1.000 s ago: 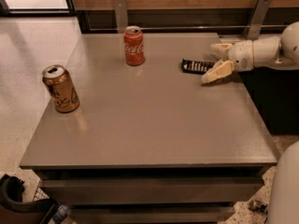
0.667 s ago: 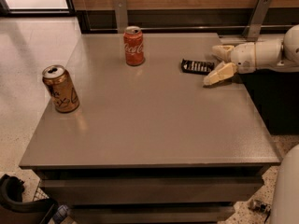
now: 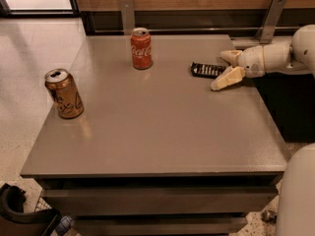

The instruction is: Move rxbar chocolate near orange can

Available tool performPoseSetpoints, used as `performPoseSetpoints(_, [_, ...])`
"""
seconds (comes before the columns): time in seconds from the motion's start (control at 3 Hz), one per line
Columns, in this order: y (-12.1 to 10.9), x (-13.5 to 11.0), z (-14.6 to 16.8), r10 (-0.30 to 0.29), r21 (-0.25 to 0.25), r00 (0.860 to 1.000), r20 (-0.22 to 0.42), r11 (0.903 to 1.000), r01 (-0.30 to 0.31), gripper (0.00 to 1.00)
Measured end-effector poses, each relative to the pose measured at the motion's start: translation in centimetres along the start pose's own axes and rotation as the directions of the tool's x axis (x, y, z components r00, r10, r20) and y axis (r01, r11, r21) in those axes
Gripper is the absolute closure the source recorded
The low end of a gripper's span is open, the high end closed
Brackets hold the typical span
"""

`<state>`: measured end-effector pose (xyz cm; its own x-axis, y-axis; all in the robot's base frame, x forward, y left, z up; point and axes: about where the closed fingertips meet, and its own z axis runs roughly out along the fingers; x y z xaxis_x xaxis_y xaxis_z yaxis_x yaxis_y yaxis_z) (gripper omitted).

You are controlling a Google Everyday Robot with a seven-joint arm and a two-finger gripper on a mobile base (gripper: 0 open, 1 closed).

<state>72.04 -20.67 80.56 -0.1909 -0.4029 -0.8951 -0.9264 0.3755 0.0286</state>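
The rxbar chocolate [image 3: 207, 70], a flat black wrapper with white lettering, lies on the grey table [image 3: 162, 132] towards the back right. My gripper [image 3: 225, 71] reaches in from the right at table level, open, with one cream finger behind the bar's right end and the other in front of it. The bar's right end lies between the fingers. The orange can [image 3: 64, 93], golden-brown with dark script, stands upright near the table's left edge, far from the bar.
A red Coca-Cola can [image 3: 141, 48] stands upright at the back middle of the table, left of the bar. Two metal brackets [image 3: 268, 18] rise against the wooden wall behind. The table's right edge runs just under my arm. Floor lies to the left.
Nothing has visibly changed; the gripper stays open around the bar's right end and the cans stand where they were.
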Motion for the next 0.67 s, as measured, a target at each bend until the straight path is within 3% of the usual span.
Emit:
performPoseSetpoints(0.33, [0.02,0.01,0.43,0.002,-0.006,1.0,-0.001,1.0,-0.002,0.16])
performPoseSetpoints(0.67, [0.03,-0.06,0.48,0.002,-0.007,1.0,-0.001,1.0,-0.002,0.46])
